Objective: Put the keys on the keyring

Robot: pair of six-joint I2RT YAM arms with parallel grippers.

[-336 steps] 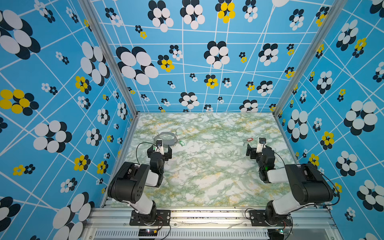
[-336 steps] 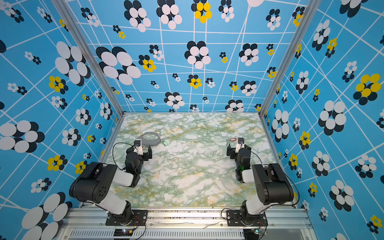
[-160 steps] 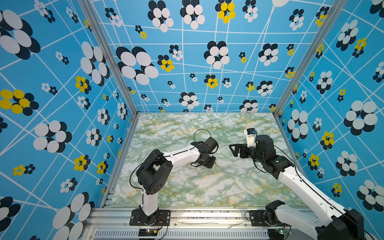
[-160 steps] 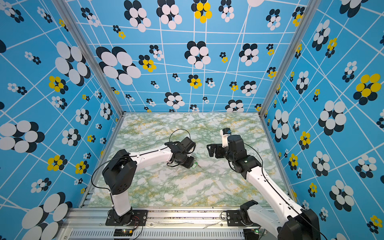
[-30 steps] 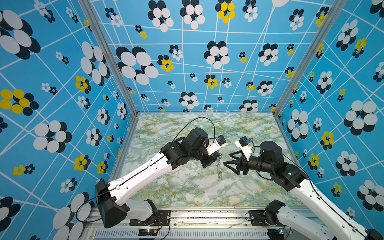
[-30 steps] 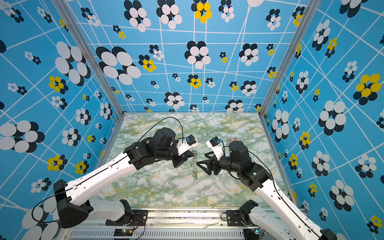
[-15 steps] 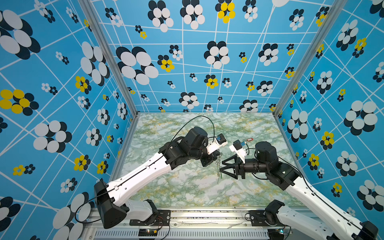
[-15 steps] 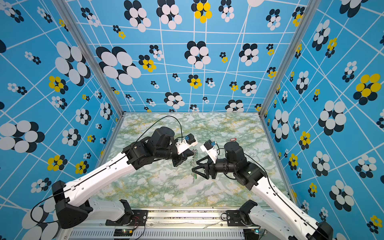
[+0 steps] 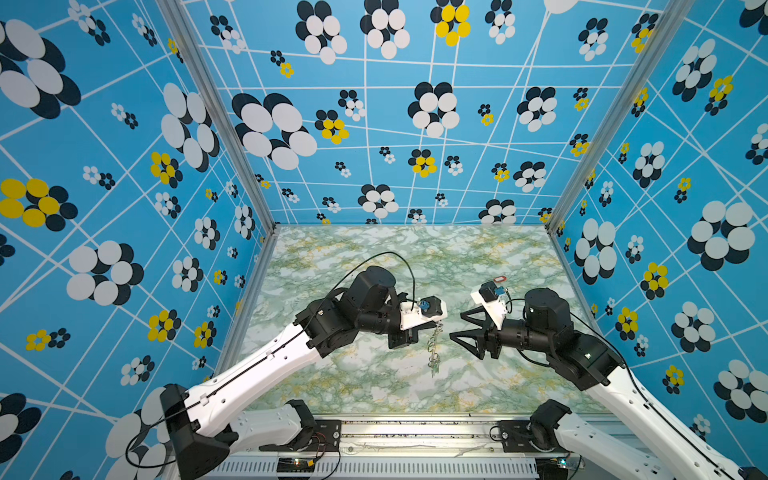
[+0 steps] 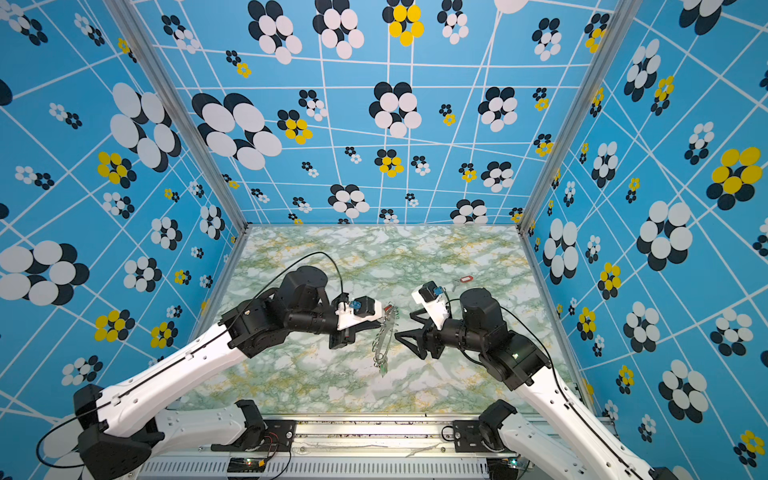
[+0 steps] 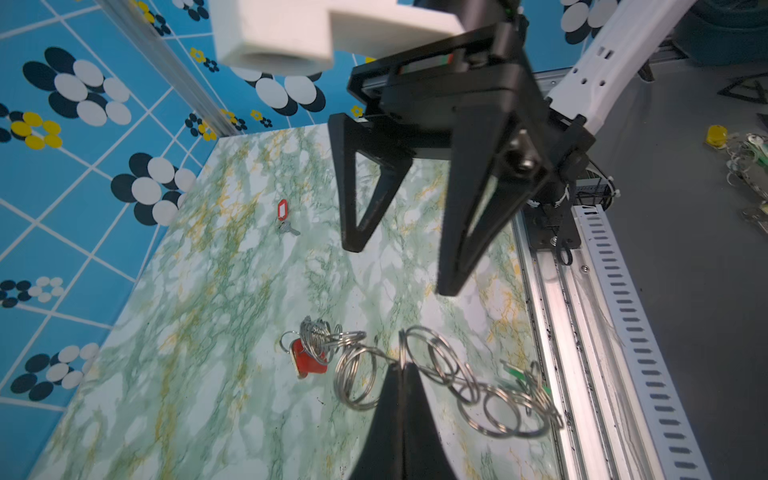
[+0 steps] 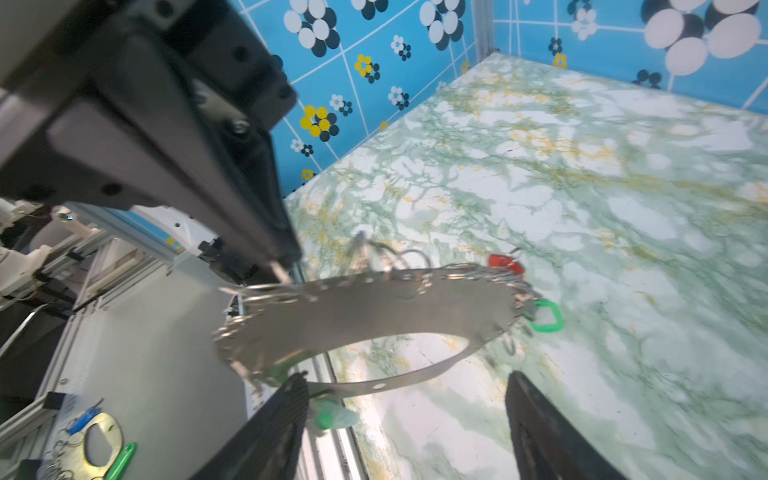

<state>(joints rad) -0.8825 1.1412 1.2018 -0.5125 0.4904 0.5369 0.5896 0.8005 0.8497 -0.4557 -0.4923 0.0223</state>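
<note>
My left gripper (image 11: 402, 368) is shut on one of the keyring's (image 12: 374, 307) silver rings and holds the grey crescent plate in the air over the middle of the table. In both top views the keyring (image 9: 434, 349) (image 10: 384, 338) hangs edge-on. A red tag (image 12: 503, 262), a green tag (image 12: 546, 318) and a pale green tag (image 12: 332, 417) hang from it. My right gripper (image 9: 461, 336) (image 12: 409, 419) is open just right of the keyring, holding nothing, and the pale green tag sits close beside one finger. A loose red key tag (image 9: 498, 277) (image 11: 282, 210) with a silver key lies on the table at the right rear.
Blue flowered walls (image 9: 623, 249) close the table on three sides. An aluminium rail (image 9: 415, 432) runs along the front edge. Beyond that rail, on a grey surface outside, lie other key bunches (image 11: 744, 153) and a brass plate with tags (image 12: 99, 436).
The right gripper moved in toward the hanging keyring, then drew back slightly to the right and its jaws are less open than before. The left gripper has closed on the keyring and lifted it.
</note>
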